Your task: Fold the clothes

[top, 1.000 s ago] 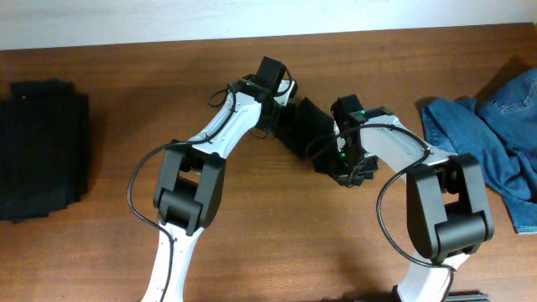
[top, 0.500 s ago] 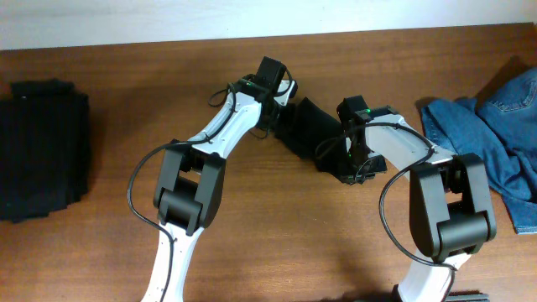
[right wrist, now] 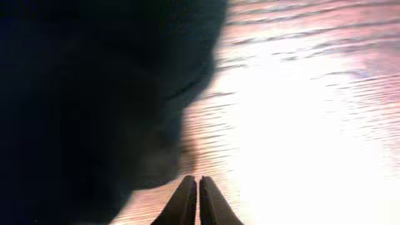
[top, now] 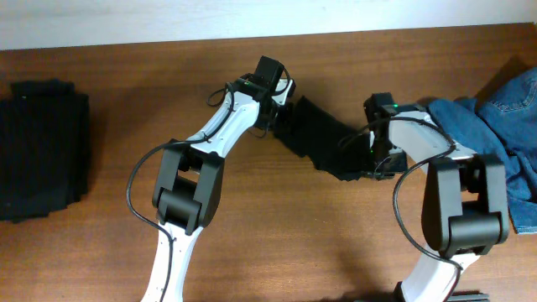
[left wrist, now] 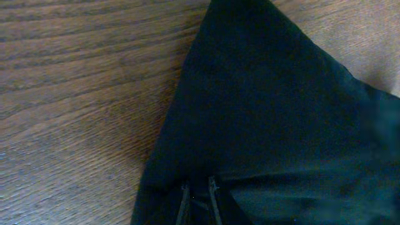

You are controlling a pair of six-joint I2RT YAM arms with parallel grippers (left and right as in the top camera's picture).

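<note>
Overhead, the garment [top: 323, 138] lay near the middle of the table [top: 277, 243], drawn out as a dark slanted band between the two arms. A second before, it had been a short bunched lump; the band had lengthened toward the right as the right arm swung outward, while its upper-left end stayed put. That end sat at the left gripper [left wrist: 198, 199], whose fingers stood narrow and pinched a crease of black cloth in the left wrist view, with a flat triangular corner spread on the wood beyond them. The right gripper [right wrist: 197, 194] had its fingers pressed together, tips meeting over bare wood just beside the cloth edge. No cloth showed between those tips, yet the lower end of the garment had followed the arm, so whether an edge was caught further back could not be told. Judged from this, the step was spreading the garment flat before any fold, and it was only partly opened, since the band looked narrow and still doubled over. Well to the left lay a black stack [top: 42, 151], apparently folded already; to the far right a heap of denim [top: 495, 126] sat close to the right arm.
</note>
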